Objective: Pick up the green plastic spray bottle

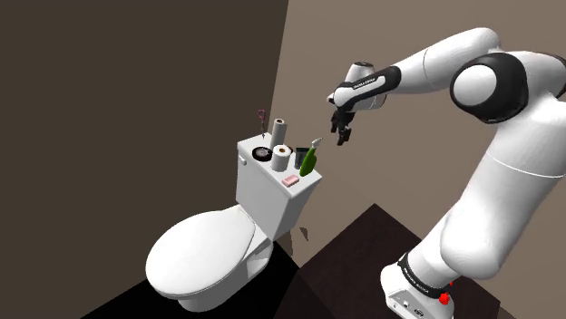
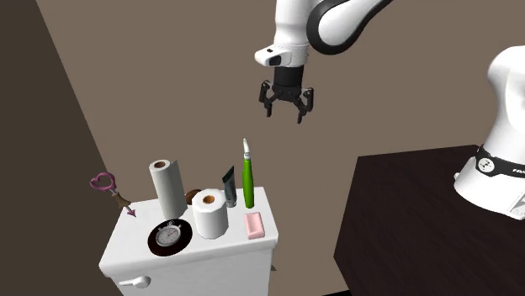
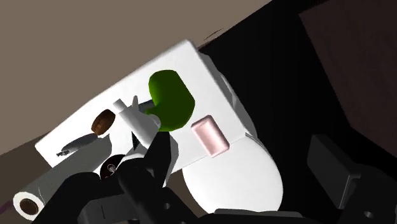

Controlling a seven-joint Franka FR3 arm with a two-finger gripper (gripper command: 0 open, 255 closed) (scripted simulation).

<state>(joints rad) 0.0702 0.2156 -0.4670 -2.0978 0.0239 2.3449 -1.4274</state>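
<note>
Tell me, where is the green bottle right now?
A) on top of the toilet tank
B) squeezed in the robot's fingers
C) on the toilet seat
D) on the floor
A: the green spray bottle stands upright on the toilet tank lid, while the open gripper hangs in the air above it, not touching it.

Probably a bathroom — toilet (image 1: 201, 260), paper roll (image 2: 209, 215) on cistern (image 1: 268, 192).

The spray bottle (image 2: 248, 183) is green, its top white. The soap bar (image 2: 255, 224) is pink, the tank (image 2: 214, 252) white.
</note>
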